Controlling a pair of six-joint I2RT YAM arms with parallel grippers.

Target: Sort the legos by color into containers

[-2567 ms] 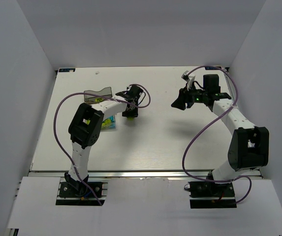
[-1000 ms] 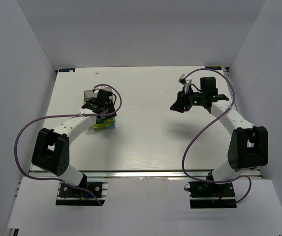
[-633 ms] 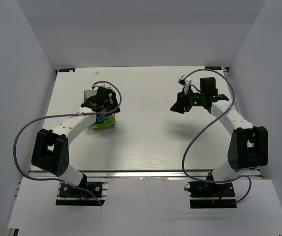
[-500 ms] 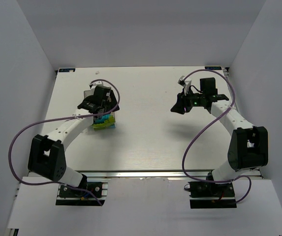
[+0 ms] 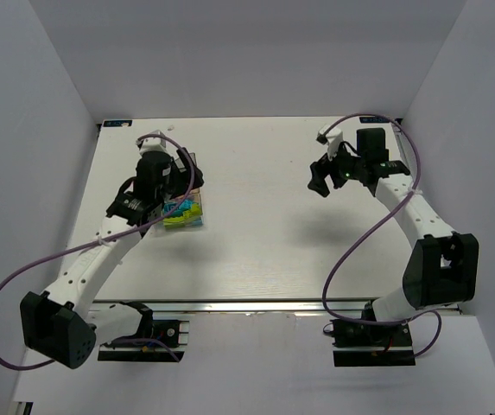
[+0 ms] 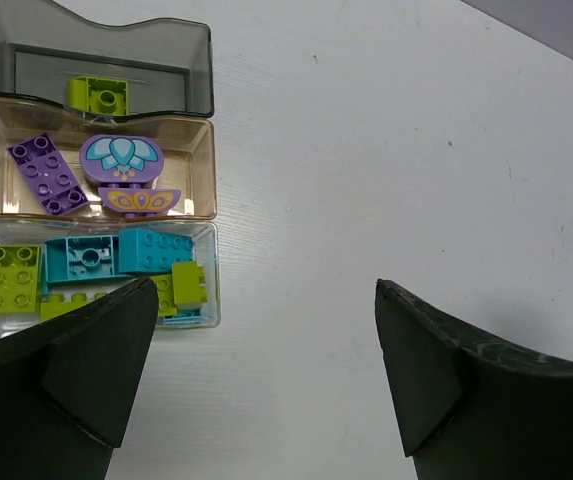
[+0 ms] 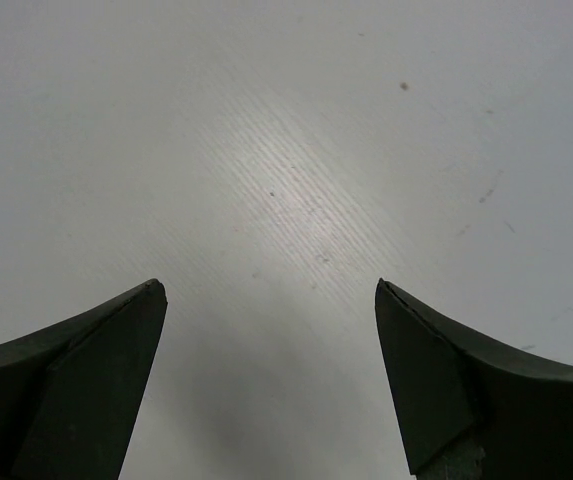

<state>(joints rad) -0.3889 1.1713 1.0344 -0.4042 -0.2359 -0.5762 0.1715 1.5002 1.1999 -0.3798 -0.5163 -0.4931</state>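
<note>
The left gripper hangs with its jaws spread wide and nothing between them. A couple of seconds ago it was out at the middle of the white table. It has since swung back to the left side, and the arm has now drawn up and away.

Below it sits the row of joined trays. The far one, a smoky-grey translucent plastic tray, holds a single lime-green brick, already there a couple of seconds ago. The middle amber-tan tray holds only purple pieces. The near clear tray has teal-blue bricks mixed with several lime-green bricks, so the sorting looks unfinished. Those lime ones probably belong in the grey tray.

The right gripper is also spread and empty, hovering over bare table on the far right. It has shifted only slightly in the last half second.
</note>
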